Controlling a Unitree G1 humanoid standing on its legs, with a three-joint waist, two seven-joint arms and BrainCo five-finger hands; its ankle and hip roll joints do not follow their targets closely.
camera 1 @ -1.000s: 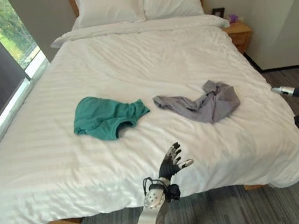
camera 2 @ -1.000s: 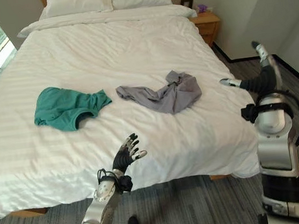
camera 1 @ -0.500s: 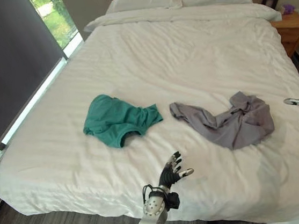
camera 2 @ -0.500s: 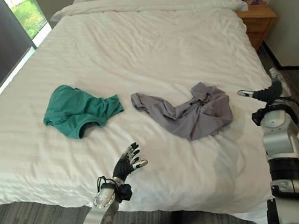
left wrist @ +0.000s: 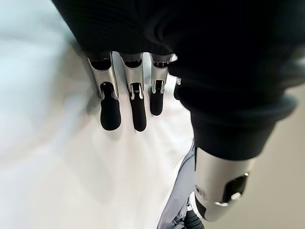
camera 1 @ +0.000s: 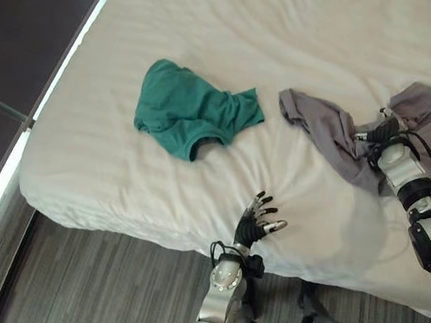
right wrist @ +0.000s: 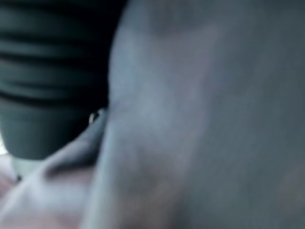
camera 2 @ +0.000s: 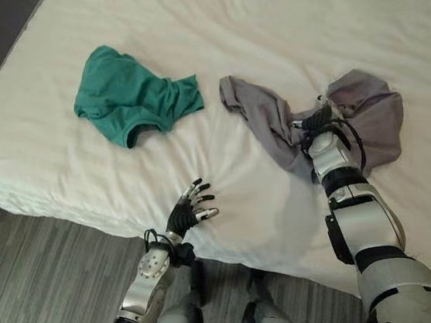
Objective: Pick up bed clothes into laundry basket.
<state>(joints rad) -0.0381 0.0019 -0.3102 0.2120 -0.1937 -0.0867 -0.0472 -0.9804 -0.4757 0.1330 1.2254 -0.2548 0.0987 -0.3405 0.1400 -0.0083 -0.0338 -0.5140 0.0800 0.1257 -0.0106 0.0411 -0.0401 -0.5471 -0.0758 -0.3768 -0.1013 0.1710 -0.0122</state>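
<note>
- Grey garment [camera 1: 337,132] lies crumpled on the white bed [camera 1: 212,60], toward the bed's right side.
- Right hand [camera 1: 384,130] sits in the middle of the grey garment, touching it; its fingers are buried in the cloth, so can't tell if they grip. Right wrist view shows grey fabric pressed right up against the hand's dark cover.
- Green garment [camera 1: 186,109] lies bunched on the bed, left of the grey one, apart from it and from both hands.
- Left hand [camera 1: 255,221] hovers over the bed's near edge, fingers [left wrist: 110,107] spread and straight, holding nothing.
- Grey carpet floor [camera 1: 83,301] beside the bed.
</note>
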